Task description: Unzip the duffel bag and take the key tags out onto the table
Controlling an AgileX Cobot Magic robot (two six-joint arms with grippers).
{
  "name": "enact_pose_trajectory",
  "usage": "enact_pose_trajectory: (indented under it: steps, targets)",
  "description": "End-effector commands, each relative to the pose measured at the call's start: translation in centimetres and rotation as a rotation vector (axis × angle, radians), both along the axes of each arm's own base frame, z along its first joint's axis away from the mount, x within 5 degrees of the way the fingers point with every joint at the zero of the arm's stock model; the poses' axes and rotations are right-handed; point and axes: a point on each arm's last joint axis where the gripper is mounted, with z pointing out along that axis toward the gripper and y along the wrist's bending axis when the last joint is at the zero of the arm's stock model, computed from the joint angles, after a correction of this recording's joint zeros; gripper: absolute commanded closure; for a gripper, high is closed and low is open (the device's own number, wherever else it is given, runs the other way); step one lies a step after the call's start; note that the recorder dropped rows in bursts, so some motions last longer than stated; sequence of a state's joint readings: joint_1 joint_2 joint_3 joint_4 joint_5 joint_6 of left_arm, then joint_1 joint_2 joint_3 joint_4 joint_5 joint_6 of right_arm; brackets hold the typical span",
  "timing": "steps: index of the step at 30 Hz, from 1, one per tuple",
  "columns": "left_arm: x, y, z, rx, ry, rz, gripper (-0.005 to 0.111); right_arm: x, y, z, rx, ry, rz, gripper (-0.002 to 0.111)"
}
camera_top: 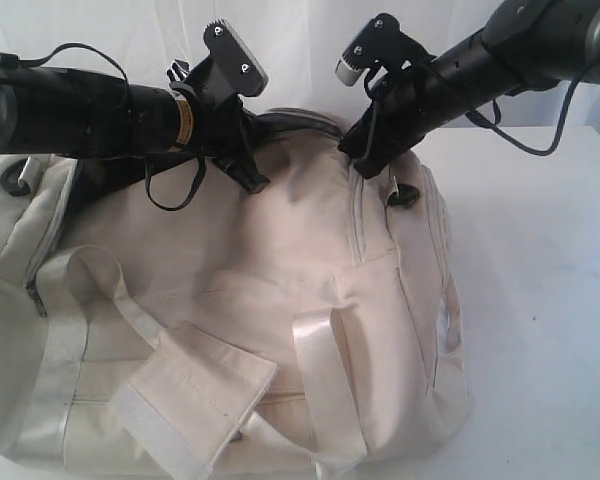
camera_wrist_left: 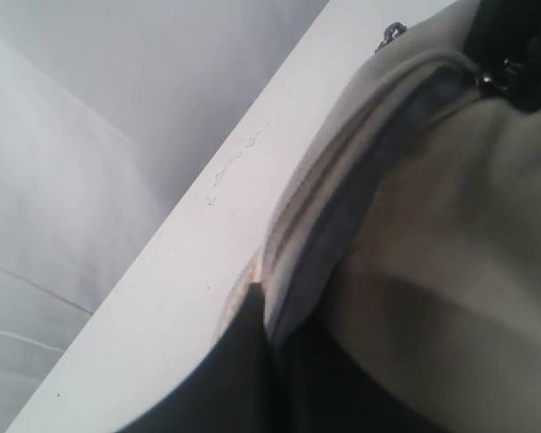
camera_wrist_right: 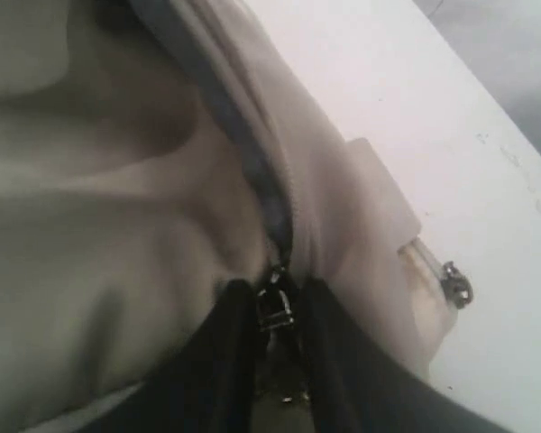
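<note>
Duffel bag [camera_top: 230, 280] of cream fabric lies on the white worktop [camera_top: 540, 300] and fills most of the exterior view. Near its front edge, the padded handle wrap [camera_top: 195, 385] rests on the fabric, joined to shiny pale straps.

At the back of the bag, left of the middle, the left hand [camera_top: 252, 183] reaches down to the top seam. In the left wrist view its two dark fingers [camera_wrist_left: 234, 379] stand very close together, and a fold of the bag's edge beside the zipper is pinched between them.

To the right, the right hand [camera_top: 365, 163] also touches the top of the bag. Its fingers [camera_wrist_right: 221, 361] are closing on the metal zipper pull [camera_wrist_right: 275, 311]. Beyond the pull the zipper stands open as a narrow slit with grey lining [camera_wrist_right: 252, 180] inside. A black ring [camera_top: 401, 195] lies on the bag, just beside this hand.
</note>
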State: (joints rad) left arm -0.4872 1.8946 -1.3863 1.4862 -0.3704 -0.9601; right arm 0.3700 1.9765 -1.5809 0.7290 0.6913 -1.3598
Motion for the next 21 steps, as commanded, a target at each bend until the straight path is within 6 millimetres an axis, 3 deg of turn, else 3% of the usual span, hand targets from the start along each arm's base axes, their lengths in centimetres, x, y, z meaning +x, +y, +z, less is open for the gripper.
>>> enact_pose_trajectory:
  steps: [1,4,21]
  targets:
    - [-0.8,-0.7,1.0,-0.028,-0.016,-0.056,0.107,0.1,-0.6,-0.4,-0.074,-0.003,-0.012,0.099]
    - [-0.8,-0.7,1.0,-0.027,-0.016,-0.054,0.107,0.1,-0.9,-0.2,-0.107,-0.015,-0.013,0.108]
    - [0.3,1.2,0.6,-0.001,0.024,0.215,0.107,-1.8,-1.6,3.8,-0.094,-0.030,-0.033,0.108]
